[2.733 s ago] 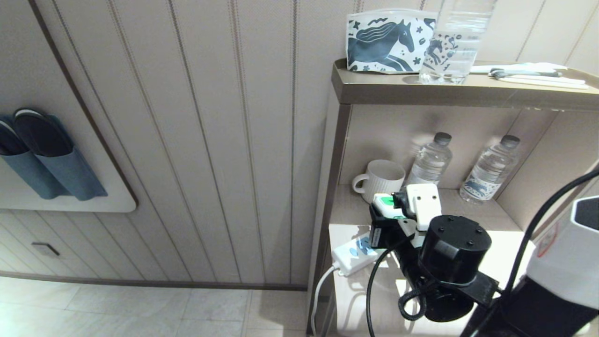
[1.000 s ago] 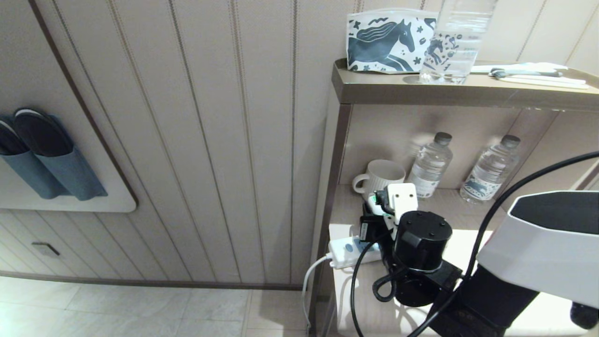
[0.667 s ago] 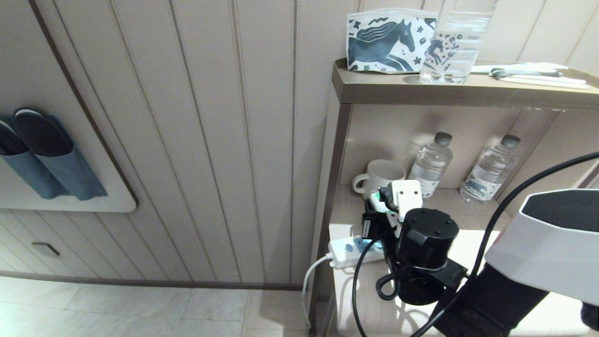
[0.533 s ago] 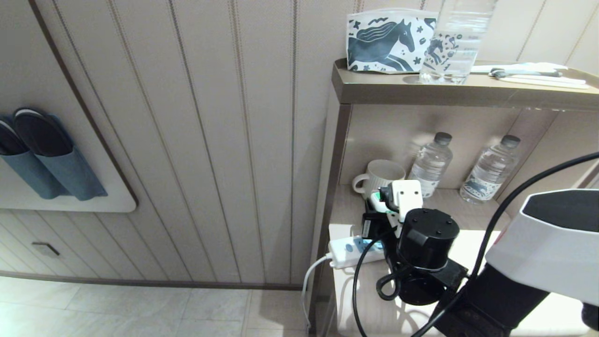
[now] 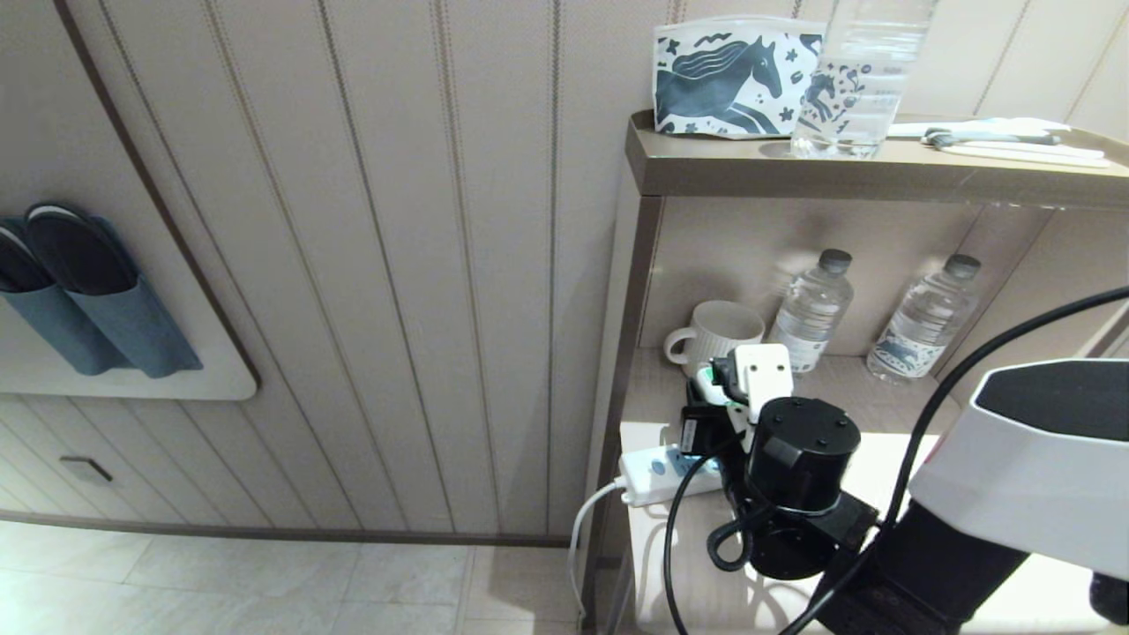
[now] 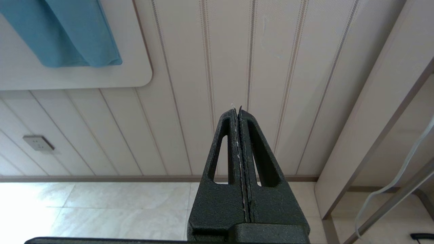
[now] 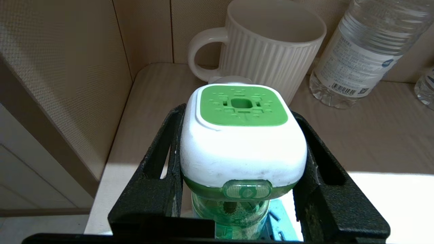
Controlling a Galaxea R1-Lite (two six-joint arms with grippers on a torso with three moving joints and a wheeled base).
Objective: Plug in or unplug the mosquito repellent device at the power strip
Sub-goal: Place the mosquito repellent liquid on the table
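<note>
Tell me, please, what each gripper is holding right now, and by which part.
The right gripper clamps the mosquito repellent device by the two sides of its white head. The left gripper is shut on nothing.

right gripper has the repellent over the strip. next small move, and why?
Probably a short push straight down. The right gripper is clamped on the mosquito repellent device, its green bottle over a blue socket panel of the power strip; seating isn't visible.
</note>
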